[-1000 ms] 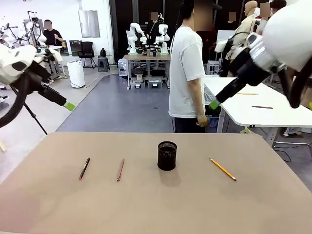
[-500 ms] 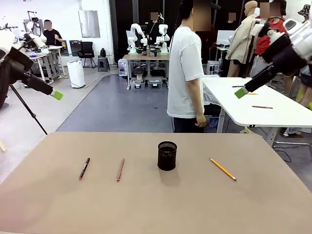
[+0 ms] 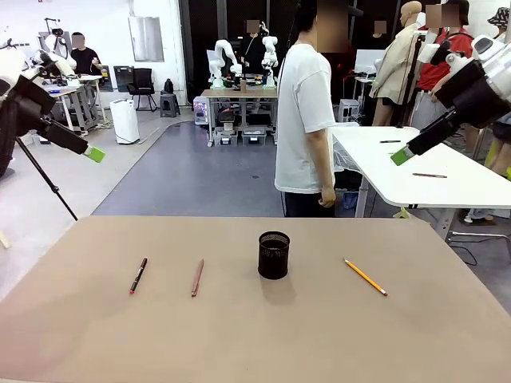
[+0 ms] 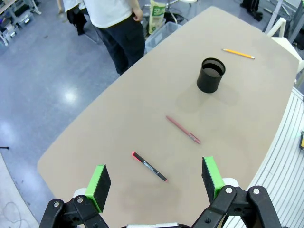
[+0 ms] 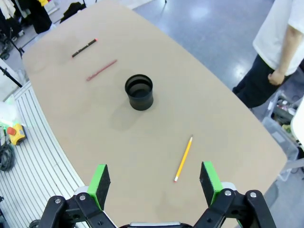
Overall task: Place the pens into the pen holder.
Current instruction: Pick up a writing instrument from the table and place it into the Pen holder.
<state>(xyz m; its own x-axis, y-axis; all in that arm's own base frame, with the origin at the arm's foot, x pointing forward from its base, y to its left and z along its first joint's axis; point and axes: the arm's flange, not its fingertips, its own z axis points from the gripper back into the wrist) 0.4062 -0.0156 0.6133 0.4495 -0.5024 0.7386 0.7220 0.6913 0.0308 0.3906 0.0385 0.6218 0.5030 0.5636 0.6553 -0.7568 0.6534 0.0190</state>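
**Both grippers open and raised, three pens waiting on the table**

A black mesh pen holder [image 3: 274,255] stands upright near the middle of a tan table [image 3: 255,343], and it looks empty. All three pens lie flat on the tabletop. The black pen [image 3: 138,275] with red ends lies farthest to the robot's left. The reddish-brown pen [image 3: 197,278] lies between it and the holder. The yellow pencil [image 3: 366,277] lies apart on the right side.

The left gripper [image 4: 155,175] and the right gripper [image 5: 154,179] hang high above the table. Their jaws are spread wide and grasp nothing.

The pens look light, stiff and thin, so they would likely roll or slip if nudged. A pinch across the barrel near its middle seems the safest hold, with the pads lowered almost to the tabletop.

Compared with a second earlier, both grippers have drawn outward, away from the centre. Over the last half second they have hardly shifted. The pens and holder have not moved.
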